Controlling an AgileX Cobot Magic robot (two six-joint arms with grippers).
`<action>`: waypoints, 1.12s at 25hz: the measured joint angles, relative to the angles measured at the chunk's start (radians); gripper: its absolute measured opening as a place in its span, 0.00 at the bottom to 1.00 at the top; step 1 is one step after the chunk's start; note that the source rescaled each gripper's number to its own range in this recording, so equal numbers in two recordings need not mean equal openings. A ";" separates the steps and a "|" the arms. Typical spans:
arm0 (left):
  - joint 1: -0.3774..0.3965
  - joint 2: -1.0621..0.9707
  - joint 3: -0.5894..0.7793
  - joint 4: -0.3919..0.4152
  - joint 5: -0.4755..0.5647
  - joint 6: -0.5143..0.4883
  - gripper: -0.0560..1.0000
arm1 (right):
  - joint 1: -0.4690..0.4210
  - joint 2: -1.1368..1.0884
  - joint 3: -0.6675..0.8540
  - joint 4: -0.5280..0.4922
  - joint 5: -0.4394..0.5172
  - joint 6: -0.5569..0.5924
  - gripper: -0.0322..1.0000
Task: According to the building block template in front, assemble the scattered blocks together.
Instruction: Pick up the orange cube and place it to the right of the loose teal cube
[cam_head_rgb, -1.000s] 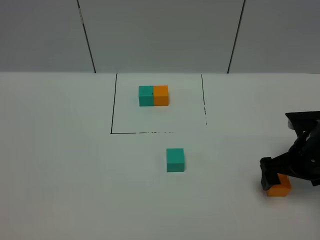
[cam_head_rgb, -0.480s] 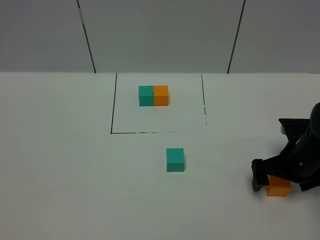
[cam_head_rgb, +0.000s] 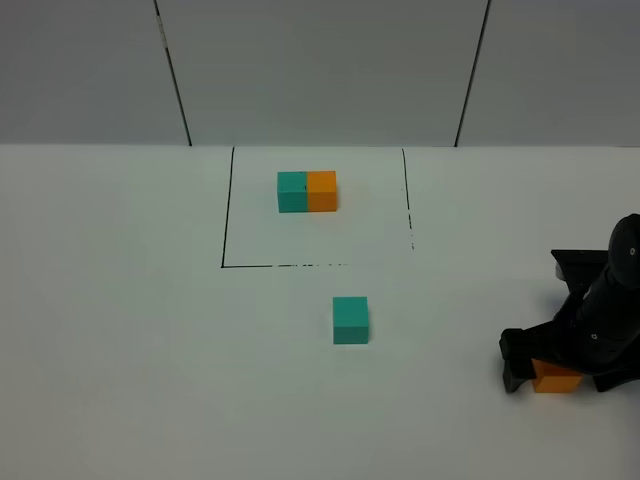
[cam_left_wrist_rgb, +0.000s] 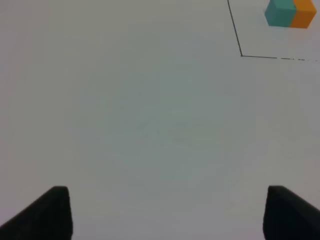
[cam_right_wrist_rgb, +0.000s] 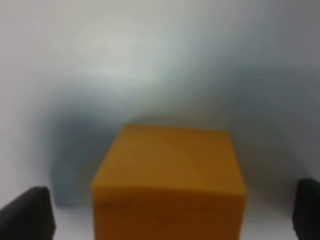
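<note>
1. the right gripper (cam_head_rgb: 553, 372) is down at the white table (cam_head_rgb: 150, 350) on the right side of the high view, jaws spread wide with the orange cube (cam_head_rgb: 556, 380) between them.
2. in the right wrist view there's a visible gap between the orange cube (cam_right_wrist_rgb: 167, 185) and the fingers (cam_right_wrist_rgb: 25, 216) on each side, so the right gripper (cam_right_wrist_rgb: 165, 215) isn't clamped on anything.
3. the orange cube sits flat on the table, well apart from the teal cube (cam_head_rgb: 350, 320).
4. the teal cube sits alone near the middle, just outside the near line of the black outline (cam_head_rgb: 226, 220).
5. the template bar (cam_head_rgb: 307, 191) is inside that outline, toward its far side, teal half on the left touching the orange half on the right.
6. the left gripper (cam_left_wrist_rgb: 167, 215) shows up only in its own wrist view: fingers wide apart over bare table, nothing between them, with the template bar (cam_left_wrist_rgb: 291, 12) well away.
</note>
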 joint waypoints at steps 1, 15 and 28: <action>0.000 0.000 0.000 0.000 0.000 0.000 0.66 | 0.000 0.000 0.000 -0.002 -0.001 0.000 0.88; 0.000 0.000 0.000 0.000 0.000 0.000 0.66 | 0.000 0.010 -0.032 0.006 0.053 -0.063 0.15; 0.000 0.000 0.000 0.000 0.000 0.000 0.66 | 0.200 0.027 -0.531 -0.053 0.372 -0.789 0.15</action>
